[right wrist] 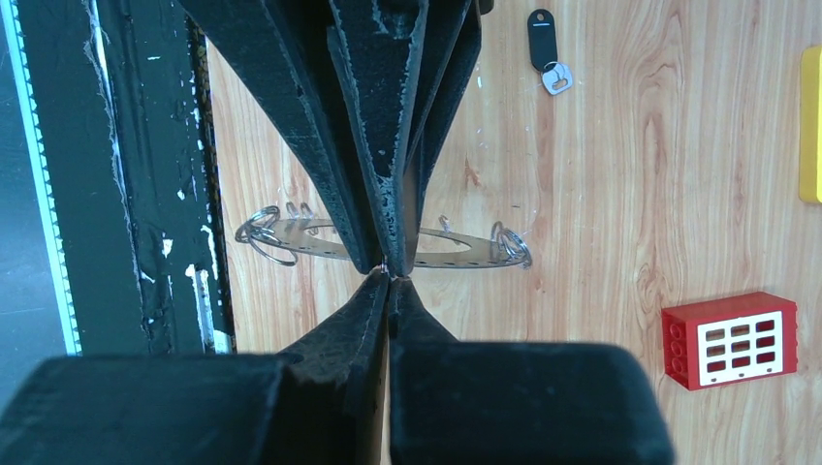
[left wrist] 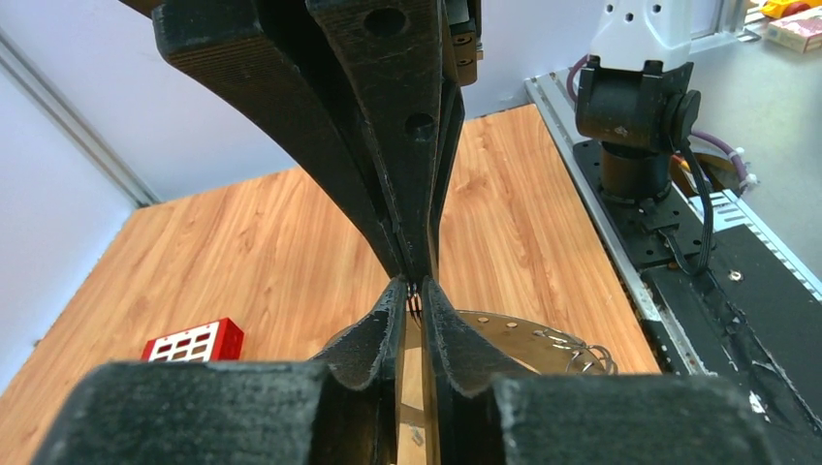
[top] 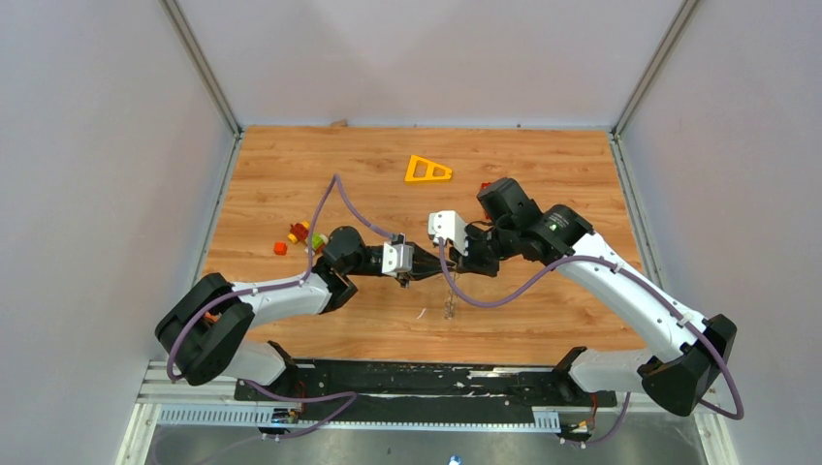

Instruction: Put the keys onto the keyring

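The keyring (right wrist: 465, 247) is a thin flat grey ring with small holes and wire loops on its rim. It hangs on edge just under both sets of fingertips, and it also shows in the top view (top: 449, 296) and the left wrist view (left wrist: 519, 334). My left gripper (left wrist: 414, 302) and right gripper (right wrist: 388, 274) meet tip to tip over the table's middle. Both are shut, with a thin bit of the ring's metal between the tips. They show in the top view as the left gripper (top: 411, 273) (top: 431, 269) and the right gripper. A black-headed key (right wrist: 543, 39) lies loose on the wood.
A red keypad block (right wrist: 732, 339) lies on the wood near the key and also shows in the left wrist view (left wrist: 194, 341). An orange triangular frame (top: 426, 170) lies at the back. Small coloured pieces (top: 299, 235) lie at the left. The black base rail (top: 417, 380) runs along the near edge.
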`<state>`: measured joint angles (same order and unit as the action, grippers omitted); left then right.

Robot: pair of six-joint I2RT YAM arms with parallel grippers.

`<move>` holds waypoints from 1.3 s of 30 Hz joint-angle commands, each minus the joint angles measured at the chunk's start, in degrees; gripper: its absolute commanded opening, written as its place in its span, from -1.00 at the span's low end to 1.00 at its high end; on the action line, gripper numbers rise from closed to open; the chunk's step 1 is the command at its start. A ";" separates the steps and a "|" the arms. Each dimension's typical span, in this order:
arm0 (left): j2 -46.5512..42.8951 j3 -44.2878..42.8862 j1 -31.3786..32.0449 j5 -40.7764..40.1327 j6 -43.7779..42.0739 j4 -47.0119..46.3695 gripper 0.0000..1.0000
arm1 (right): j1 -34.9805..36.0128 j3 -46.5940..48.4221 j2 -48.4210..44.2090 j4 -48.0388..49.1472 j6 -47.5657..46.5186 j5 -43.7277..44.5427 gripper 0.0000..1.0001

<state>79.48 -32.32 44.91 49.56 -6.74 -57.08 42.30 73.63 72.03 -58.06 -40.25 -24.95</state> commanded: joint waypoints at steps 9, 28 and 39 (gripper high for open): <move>-0.10 -0.67 0.30 1.42 -2.16 0.74 -0.62 | 0.35 1.52 -2.04 2.15 1.18 -0.19 -1.00; 3.54 4.93 0.62 -4.55 21.11 -28.78 -1.00 | -4.54 -10.36 -13.27 15.66 3.42 -6.51 -0.44; 5.37 5.26 1.32 -6.93 27.54 -34.90 -1.00 | -9.09 -16.21 -19.39 22.36 4.43 -20.52 -0.23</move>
<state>85.21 -27.07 45.58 44.23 18.41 -83.59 33.82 57.71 53.91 -40.75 -36.51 -38.41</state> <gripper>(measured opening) 0.006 0.374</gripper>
